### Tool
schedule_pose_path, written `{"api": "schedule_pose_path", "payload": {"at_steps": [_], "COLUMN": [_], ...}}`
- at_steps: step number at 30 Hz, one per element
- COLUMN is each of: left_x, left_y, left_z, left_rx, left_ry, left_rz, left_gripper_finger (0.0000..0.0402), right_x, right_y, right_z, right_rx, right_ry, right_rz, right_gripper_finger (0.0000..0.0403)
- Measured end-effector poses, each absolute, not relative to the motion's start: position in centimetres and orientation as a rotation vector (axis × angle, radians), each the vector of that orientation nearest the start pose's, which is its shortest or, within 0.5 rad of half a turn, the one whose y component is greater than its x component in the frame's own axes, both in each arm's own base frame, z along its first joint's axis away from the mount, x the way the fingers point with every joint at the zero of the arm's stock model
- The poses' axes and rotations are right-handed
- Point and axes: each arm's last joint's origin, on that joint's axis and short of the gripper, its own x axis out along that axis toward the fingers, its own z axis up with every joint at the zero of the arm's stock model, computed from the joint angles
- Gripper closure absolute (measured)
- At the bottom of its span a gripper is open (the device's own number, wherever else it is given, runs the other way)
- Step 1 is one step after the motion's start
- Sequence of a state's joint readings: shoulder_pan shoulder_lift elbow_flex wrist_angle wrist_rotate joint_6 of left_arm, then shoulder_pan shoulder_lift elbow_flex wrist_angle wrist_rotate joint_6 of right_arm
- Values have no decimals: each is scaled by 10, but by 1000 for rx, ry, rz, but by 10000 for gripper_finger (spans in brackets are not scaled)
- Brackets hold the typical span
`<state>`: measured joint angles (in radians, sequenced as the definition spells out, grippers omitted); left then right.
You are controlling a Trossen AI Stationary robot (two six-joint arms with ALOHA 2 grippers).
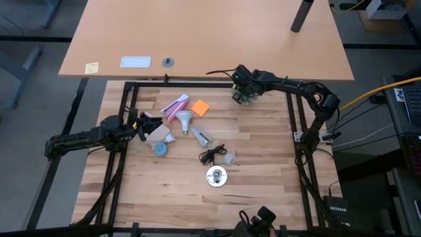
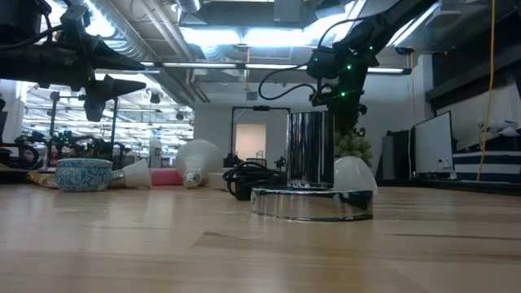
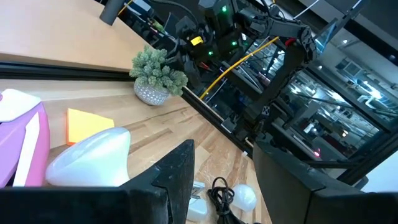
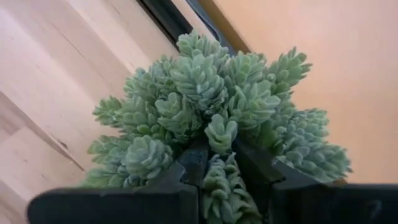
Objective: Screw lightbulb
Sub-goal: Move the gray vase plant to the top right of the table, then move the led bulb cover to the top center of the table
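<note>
The white lightbulb (image 1: 184, 120) (image 3: 93, 155) lies on its side on the wooden table, left of centre, with its silver base toward the near edge. The shiny round socket (image 1: 216, 176) (image 2: 311, 175) stands nearer the front, its black cord (image 1: 212, 155) coiled behind it. At the far edge, my right gripper (image 1: 238, 92) (image 4: 224, 177) slants down onto a green plant ball (image 1: 243, 99) (image 4: 205, 93), which sits in its pot on the table. At the table's left edge my left gripper (image 1: 141, 125) (image 3: 224, 186) is level and open, with nothing in it. My right gripper comes from above, slanting down, onto the top of the plant ball. A leafy sprig (image 4: 219, 186) stands in the narrow gap between the two fingers (image 4: 189, 165). The pot (image 3: 151, 94) rests on the table.
Around the lightbulb lie a pink item (image 1: 174, 107), an orange note (image 1: 200, 106), a grey-silver oblong item (image 1: 200, 137) and a blue bowl (image 1: 160, 149). A small rounded bulb (image 1: 229, 158) lies by the cord. A black frame (image 1: 197, 83) borders the table.
</note>
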<state>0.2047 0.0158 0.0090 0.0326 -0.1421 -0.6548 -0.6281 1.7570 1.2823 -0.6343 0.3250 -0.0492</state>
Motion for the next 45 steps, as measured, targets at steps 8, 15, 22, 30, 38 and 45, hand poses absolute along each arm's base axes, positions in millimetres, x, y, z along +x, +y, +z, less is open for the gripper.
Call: {"api": "schedule_pose_path", "payload": {"at_steps": [8, 15, 22, 30, 38, 45], "left_x": [95, 95, 95, 95, 95, 95], "left_y": [24, 24, 24, 24, 24, 24], "left_z": [169, 168, 169, 168, 168, 168], "left_rx": [-650, -648, -648, -648, -649, -651], "left_ry": [-139, -138, -139, -138, -139, -139], "left_rz": [325, 325, 325, 325, 325, 325], "left_gripper_finger": [247, 247, 247, 247, 247, 247], "right_x": [281, 281, 281, 287, 287, 289], "right_y": [-218, -218, -217, -218, -198, -136], "right_z": [217, 220, 242, 289, 326, 329], "right_rx": [179, 173, 181, 239, 574, 689], "right_ry": [1136, 1131, 1124, 1070, 1045, 1254], "right_rz": [-937, -939, -929, -837, -386, -1], "right_gripper_finger": [234, 175, 173, 175, 175, 175]}}
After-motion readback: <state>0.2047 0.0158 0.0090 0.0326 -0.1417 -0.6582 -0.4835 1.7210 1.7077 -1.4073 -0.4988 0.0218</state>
